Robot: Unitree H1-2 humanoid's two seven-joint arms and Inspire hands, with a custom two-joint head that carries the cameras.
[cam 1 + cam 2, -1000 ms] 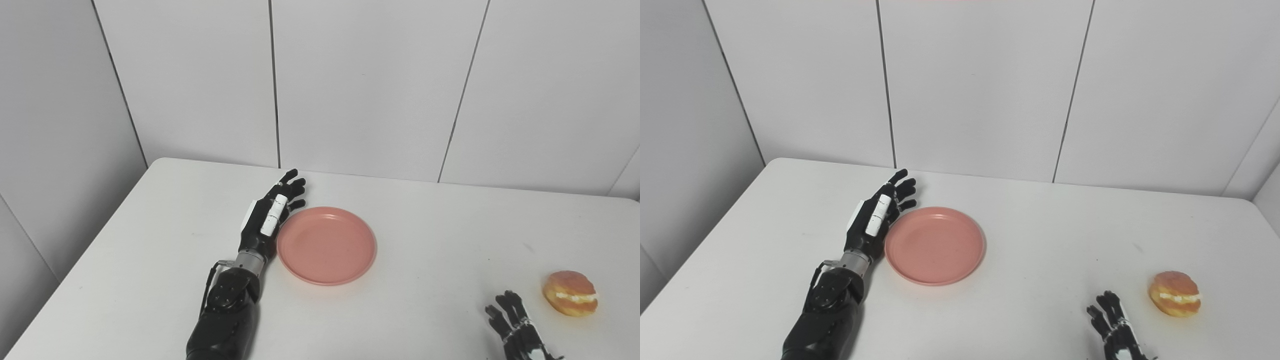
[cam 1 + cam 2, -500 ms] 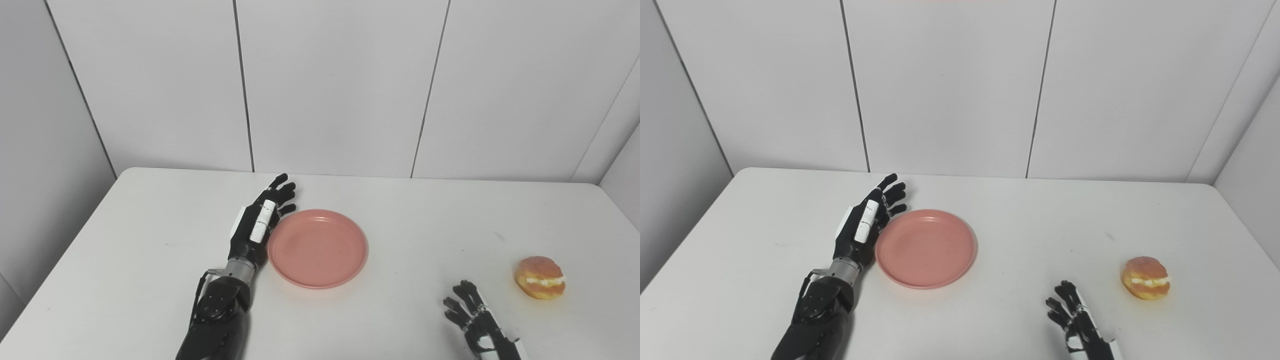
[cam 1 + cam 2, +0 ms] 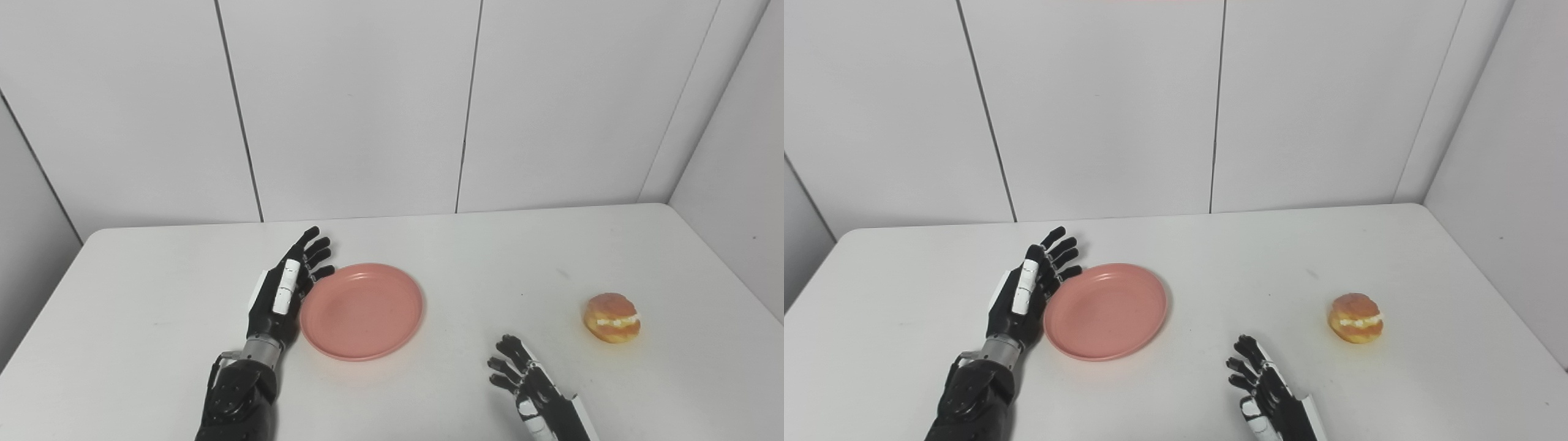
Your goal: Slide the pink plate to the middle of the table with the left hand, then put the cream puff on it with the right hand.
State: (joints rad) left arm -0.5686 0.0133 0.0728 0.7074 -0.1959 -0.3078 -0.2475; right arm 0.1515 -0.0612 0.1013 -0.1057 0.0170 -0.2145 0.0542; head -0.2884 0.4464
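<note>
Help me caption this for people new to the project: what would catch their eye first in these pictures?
The pink plate stands out most, lying empty on the white table a little left of centre, with the left robot hand open and edge-on against its left rim. Next is the cream puff, alone near the table's right side. The right robot hand hangs open at the near edge, between plate and puff, touching neither.

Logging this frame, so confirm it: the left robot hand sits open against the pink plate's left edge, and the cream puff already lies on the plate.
Not quite. The cream puff is not on the pink plate; it lies on the bare table, far to the plate's right, as the left eye view shows. The left robot hand is indeed open against the plate's left edge.
</note>
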